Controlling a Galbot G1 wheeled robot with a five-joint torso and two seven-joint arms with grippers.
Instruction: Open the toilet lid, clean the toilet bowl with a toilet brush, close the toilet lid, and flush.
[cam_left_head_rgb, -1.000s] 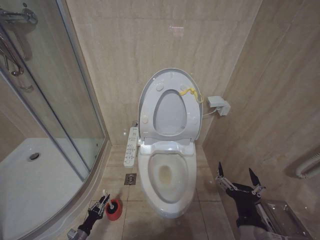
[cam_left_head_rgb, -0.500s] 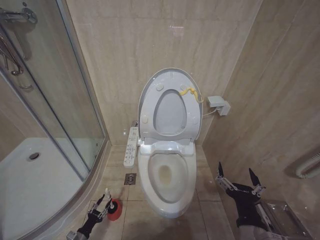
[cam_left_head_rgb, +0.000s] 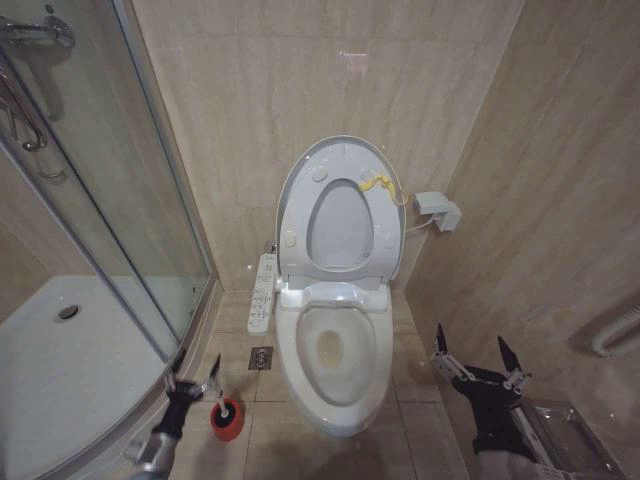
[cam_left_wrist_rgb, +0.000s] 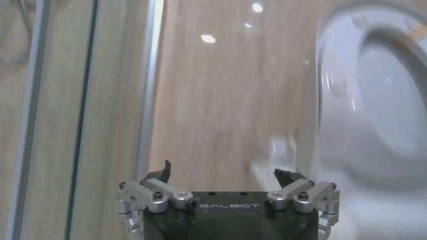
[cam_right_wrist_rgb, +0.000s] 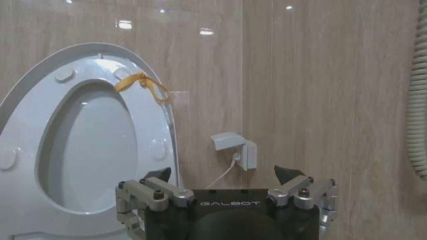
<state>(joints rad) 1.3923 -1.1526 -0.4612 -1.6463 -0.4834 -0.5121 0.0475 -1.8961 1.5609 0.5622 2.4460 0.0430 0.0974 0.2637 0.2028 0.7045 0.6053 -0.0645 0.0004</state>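
The left gripper (cam_left_head_rgb: 192, 374) hangs open just above the red holder (cam_left_head_rgb: 227, 418) on the floor, empty. It should move up and away from the brush handle. The lid (cam_left_head_rgb: 340, 212) stands raised over the bowl (cam_left_head_rgb: 335, 350). The right gripper (cam_left_head_rgb: 474, 357) waits open.

The tiled floor (cam_left_head_rgb: 410, 425) carries the toilet bowl (cam_left_head_rgb: 335, 375), a red brush holder (cam_left_head_rgb: 227, 418) to the robot's left of it, and a small drain (cam_left_head_rgb: 260, 357) between them.
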